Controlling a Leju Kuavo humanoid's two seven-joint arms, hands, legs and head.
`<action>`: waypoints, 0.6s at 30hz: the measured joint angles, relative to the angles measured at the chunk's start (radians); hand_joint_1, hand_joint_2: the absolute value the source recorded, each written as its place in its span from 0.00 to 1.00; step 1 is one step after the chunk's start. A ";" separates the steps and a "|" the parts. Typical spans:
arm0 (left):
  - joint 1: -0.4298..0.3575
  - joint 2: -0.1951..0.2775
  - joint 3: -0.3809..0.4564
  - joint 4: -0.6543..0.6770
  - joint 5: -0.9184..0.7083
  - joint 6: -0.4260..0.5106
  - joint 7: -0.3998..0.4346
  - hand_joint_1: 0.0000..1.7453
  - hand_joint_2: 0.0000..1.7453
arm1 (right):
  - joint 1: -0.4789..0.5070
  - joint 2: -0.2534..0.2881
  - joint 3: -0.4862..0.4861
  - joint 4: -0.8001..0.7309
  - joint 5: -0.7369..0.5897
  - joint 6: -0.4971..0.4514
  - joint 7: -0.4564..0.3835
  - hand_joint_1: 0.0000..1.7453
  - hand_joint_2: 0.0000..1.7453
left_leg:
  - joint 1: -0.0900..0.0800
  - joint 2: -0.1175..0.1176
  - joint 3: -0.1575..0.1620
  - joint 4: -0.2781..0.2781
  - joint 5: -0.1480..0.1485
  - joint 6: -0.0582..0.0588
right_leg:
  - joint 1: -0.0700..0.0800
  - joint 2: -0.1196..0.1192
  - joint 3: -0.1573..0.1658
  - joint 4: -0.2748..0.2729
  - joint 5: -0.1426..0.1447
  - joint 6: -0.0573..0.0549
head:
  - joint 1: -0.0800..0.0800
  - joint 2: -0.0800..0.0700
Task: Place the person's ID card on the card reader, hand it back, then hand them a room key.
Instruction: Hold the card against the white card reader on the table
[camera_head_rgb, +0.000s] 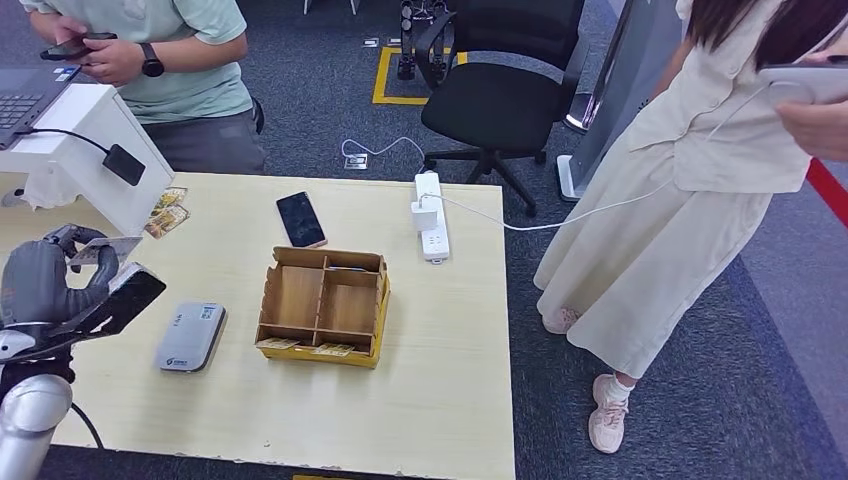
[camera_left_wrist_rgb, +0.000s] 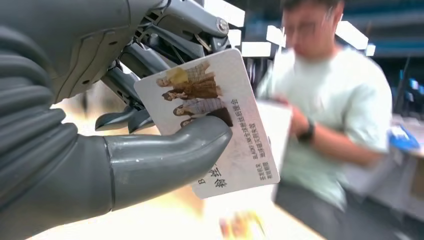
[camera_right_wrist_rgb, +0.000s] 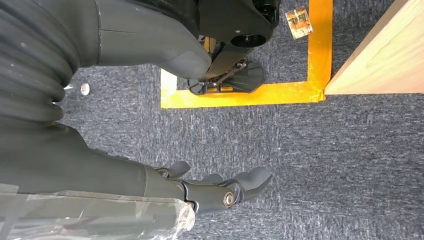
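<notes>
A wooden box (camera_head_rgb: 322, 305), a black phone (camera_head_rgb: 301, 219) and a grey card reader (camera_head_rgb: 190, 337) sit on the table (camera_head_rgb: 440, 380), while the left hand (camera_head_rgb: 45, 280) pinches the ID card (camera_left_wrist_rgb: 220, 120) up near the table's left edge, tilted, toward a person (camera_head_rgb: 180, 70), and the right hand (camera_right_wrist_rgb: 215, 190) hangs empty, fingers loosely apart, above carpet.

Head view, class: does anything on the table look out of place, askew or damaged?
A few small things. The black phone lies at a slant to the table edge. Some cards lie loosely overlapped beside the white stand. The cardboard organiser has rough, worn-looking edges. Nothing looks spilled.
</notes>
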 joint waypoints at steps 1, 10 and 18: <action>-0.001 -0.008 0.000 -0.001 0.059 -0.025 0.006 1.00 1.00 | 0.001 0.001 -0.002 -0.001 0.000 0.000 0.000 0.00 1.00 | 0.000 0.000 0.000 0.000 0.000 0.000 | 0.000 0.000 0.000 0.000 0.000 0.000 | 0.000 0.000; 0.002 -0.049 0.028 -0.002 0.353 -0.116 0.049 1.00 1.00 | 0.005 0.002 -0.018 -0.003 0.012 -0.002 0.002 0.00 1.00 | 0.000 0.000 0.000 0.000 0.000 0.000 | 0.000 0.000 0.000 0.000 0.000 0.000 | 0.000 0.000; 0.020 -0.052 0.036 -0.007 0.434 -0.143 0.082 1.00 1.00 | 0.005 0.002 -0.027 -0.003 0.017 -0.002 0.003 0.00 1.00 | 0.000 0.000 0.000 0.000 0.000 0.000 | 0.000 0.000 0.000 0.000 0.000 0.000 | 0.000 0.000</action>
